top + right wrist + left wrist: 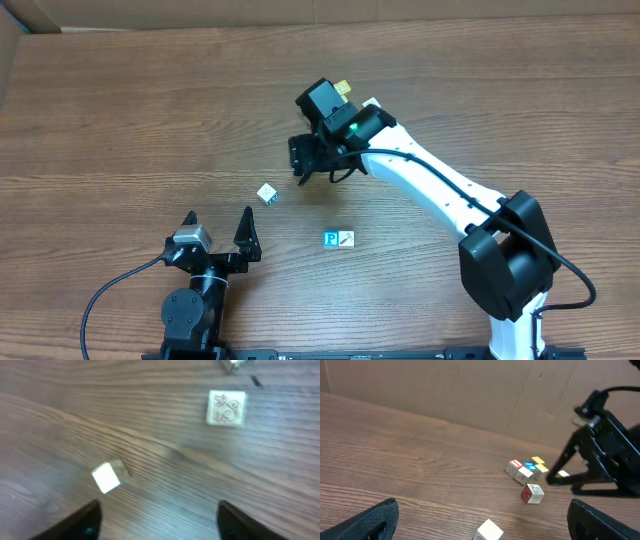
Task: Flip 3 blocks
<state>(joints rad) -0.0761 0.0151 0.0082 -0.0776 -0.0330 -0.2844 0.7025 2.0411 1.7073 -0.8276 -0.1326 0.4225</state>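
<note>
A blue-and-white block (pixel 331 238) lies on the table, touching a pale cream block (pixel 346 238). A third pale block (pixel 266 194) sits alone, tilted, up and to the left of them. It shows low in the left wrist view (pixel 489 531) and, as far as I can tell, as the white cube (pixel 109 476) in the right wrist view. My right gripper (pixel 303 165) (pixel 157 525) hangs open just up and right of it, holding nothing. My left gripper (pixel 218 215) (pixel 481 517) stands wide open short of that block.
A red-faced cube (pixel 533 493) stands under the right gripper. Behind it is a cluster of cubes (pixel 525 470) with red, blue and yellow faces. A cream cube with dark curly marks (pixel 226 408) lies further off. A cardboard wall (pixel 470 390) closes the far side.
</note>
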